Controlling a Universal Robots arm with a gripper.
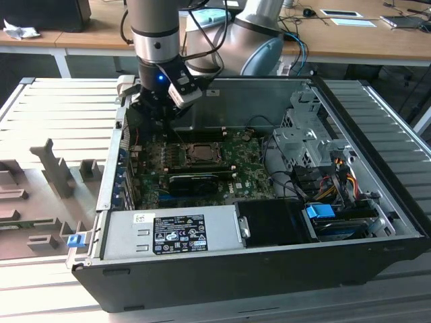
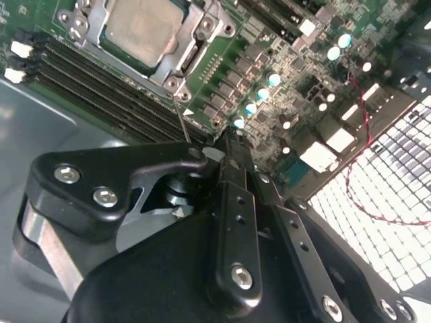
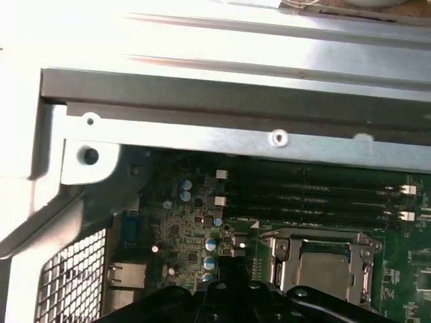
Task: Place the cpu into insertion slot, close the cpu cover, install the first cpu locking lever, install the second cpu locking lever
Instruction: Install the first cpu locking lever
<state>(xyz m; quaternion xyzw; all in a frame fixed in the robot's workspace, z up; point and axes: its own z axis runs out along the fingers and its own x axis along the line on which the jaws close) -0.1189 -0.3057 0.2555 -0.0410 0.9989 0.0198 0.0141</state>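
The cpu (image 2: 145,27) sits flat in the insertion slot (image 1: 200,152), near the middle of the circuit board (image 1: 246,158). Its pale top shows through the window of the cpu cover (image 2: 195,39), which lies down over it. A thin metal rod (image 2: 180,118), probably one of the locking levers, rises from the slot's nearest corner and slants toward the end effector (image 2: 229,140). I cannot tell whether the two touch. The end effector hangs low over the board's corner by the case's grille (image 2: 390,182), just beside that corner of the slot. Its fingers are drawn together with nothing visible between them. In the exterior view the slot lies to the exterior view's right of the end effector. The computer case (image 1: 269,94) rests on the desk (image 1: 60,108).
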